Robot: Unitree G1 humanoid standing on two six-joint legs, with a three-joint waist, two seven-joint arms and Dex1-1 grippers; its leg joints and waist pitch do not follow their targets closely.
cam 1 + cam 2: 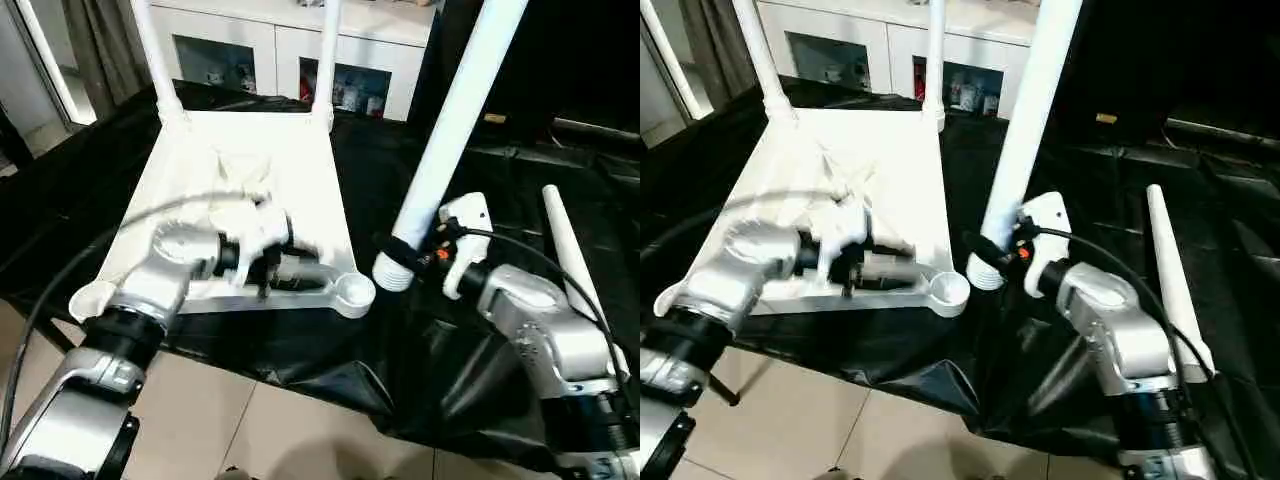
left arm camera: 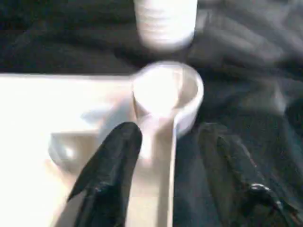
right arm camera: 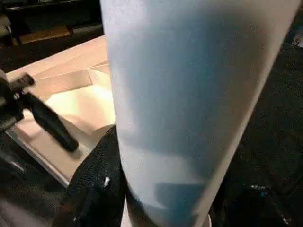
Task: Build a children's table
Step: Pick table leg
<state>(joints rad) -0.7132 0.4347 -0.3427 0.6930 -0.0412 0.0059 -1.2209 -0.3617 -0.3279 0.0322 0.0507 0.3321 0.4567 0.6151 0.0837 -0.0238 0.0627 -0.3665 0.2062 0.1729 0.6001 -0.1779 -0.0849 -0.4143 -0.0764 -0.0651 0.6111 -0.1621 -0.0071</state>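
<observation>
The white table top [image 1: 250, 170] is being shown lying upside down on a black cloth [image 1: 440, 330], its ribbed underside facing up, and everything else is being placed relative to it. At its two far corners, two white legs [image 1: 150, 50] are standing upright in their sockets, in front of a white cabinet with glass doors [image 1: 290, 55] beyond the far edge. At the near corner on the robot's right, a round socket [image 1: 352, 292] is being left open — nothing is seated in it. Over the near edge of the top, just beside that open socket, the left gripper [image 2: 170, 165] is being held with its two black fingers [image 2: 111, 165] partly spread: one finger is lying over the white plastic, the other over the black cloth off the edge, so the rim of the top is being straddled, though whether it is being touched cannot be told. Just to the right of the open socket, a third leg [image 1: 450, 130] is being clasped near its ribbed lower end by the right gripper [image 1: 412, 255] and is being held tilted — its ribbed end close to the socket but not in it. Well to the right of the top, a fourth leg [image 1: 572, 262] is lying on the cloth beside the right forearm.
</observation>
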